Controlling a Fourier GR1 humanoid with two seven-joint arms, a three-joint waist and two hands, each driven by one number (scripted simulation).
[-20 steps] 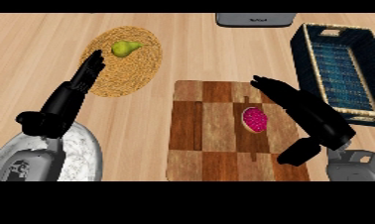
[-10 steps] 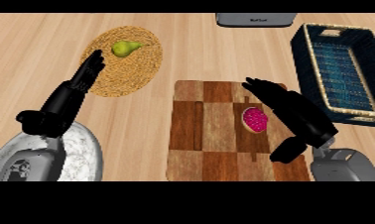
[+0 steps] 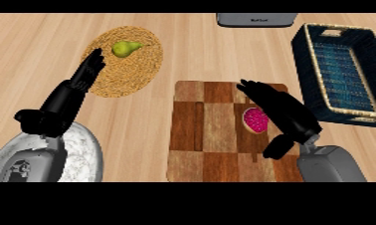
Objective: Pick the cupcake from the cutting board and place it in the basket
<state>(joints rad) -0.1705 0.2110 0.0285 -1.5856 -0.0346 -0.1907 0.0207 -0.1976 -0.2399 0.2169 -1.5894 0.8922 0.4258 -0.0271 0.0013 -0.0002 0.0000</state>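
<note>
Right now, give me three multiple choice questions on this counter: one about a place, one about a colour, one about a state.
1. The cupcake sits: A on the cutting board; B in a pot; C on a shelf.
2. The pear is: A red; B purple; C green.
3. The right hand is: A shut on a spoon; B open beside the cupcake; C out of view.

Answers: 1 A, it rests on the cutting board's right half. 2 C, its skin shows yellow-green against the woven mat. 3 B, its fingers lie straight at the cupcake's right in the view, not curled round it.
</note>
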